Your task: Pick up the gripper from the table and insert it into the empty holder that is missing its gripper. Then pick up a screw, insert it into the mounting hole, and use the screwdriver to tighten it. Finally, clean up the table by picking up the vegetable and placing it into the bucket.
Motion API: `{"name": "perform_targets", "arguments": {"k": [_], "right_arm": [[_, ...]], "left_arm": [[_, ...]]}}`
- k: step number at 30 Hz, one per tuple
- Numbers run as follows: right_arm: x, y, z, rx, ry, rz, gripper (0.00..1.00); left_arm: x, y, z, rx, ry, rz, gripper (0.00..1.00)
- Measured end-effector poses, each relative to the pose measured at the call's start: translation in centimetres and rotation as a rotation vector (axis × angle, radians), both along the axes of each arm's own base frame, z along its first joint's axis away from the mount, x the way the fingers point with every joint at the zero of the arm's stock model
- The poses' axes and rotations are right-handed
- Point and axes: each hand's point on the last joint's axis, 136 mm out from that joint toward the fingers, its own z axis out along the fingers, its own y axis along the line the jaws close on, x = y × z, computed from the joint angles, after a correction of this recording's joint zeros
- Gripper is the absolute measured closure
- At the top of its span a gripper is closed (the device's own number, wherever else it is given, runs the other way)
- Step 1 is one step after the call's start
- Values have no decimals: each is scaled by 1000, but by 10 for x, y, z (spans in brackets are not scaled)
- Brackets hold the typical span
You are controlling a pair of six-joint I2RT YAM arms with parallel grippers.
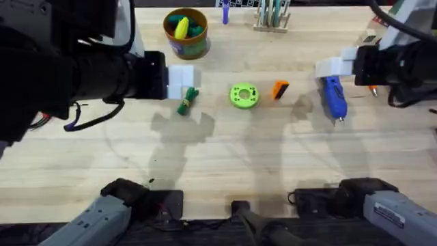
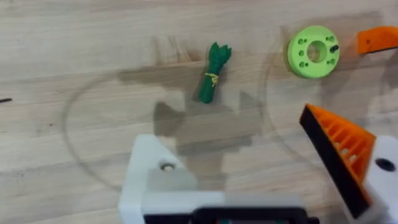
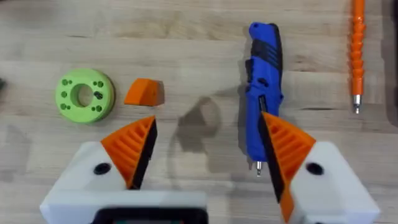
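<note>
In the middle of the overhead frame, the gripper [image 1: 280,89] lies loose on the table [image 1: 218,164], just right of the lime-green disc [image 1: 244,96], so I judge I am at the very first step: nothing is picked up yet. My left gripper [image 2: 258,171] hangs above the wood with its jaws spread wide and empty; one finger carries an orange ribbed pad [image 2: 339,149], while the other is the holder [image 2: 155,180], bare white plastic with its mounting hole showing. That is the mount I have to fill. My right gripper [image 3: 205,146] is also wide open and holds nothing, both its orange pads in place.

The screwdriver [image 1: 334,97] lies right of centre in the overhead frame, under my right arm, with a thin orange tool [image 3: 357,53] beside it at the upper right of the right wrist view. The vegetable [image 1: 187,100] sits left of the disc, and the bucket [image 1: 186,32] stands at upper centre with toy food already inside. I cannot make out a screw.

Next, I think my right arm should shift toward the orange tip, straddle it and close, then carry it across to the bare mount.
</note>
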Motion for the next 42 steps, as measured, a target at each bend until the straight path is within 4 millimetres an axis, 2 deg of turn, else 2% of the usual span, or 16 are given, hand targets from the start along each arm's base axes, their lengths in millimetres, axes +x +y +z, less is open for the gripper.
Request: {"name": "perform_targets", "arguments": {"k": [6, 12, 19, 25, 31, 36, 42], "right_arm": [[0, 0, 0, 0, 0, 0, 26], [0, 0, 0, 0, 0, 0, 26], [0, 0, 0, 0, 0, 0, 27], [0, 0, 0, 0, 0, 0, 27], [0, 0, 0, 0, 0, 0, 26], [0, 0, 0, 0, 0, 0, 26], [0, 0, 0, 0, 0, 0, 26]], "left_arm": [[-13, 5, -9, 23, 62, 0, 15], [-12, 6, -9, 28, 58, 4, 15], [-3, 16, -5, 77, 11, 47, 15], [21, 24, 3, 53, -186, 85, 15], [34, 47, 14, -17, -450, 175, 14], [28, 55, 14, -39, -592, 139, 15], [6, 43, 3, -22, -722, -60, 16]]}}
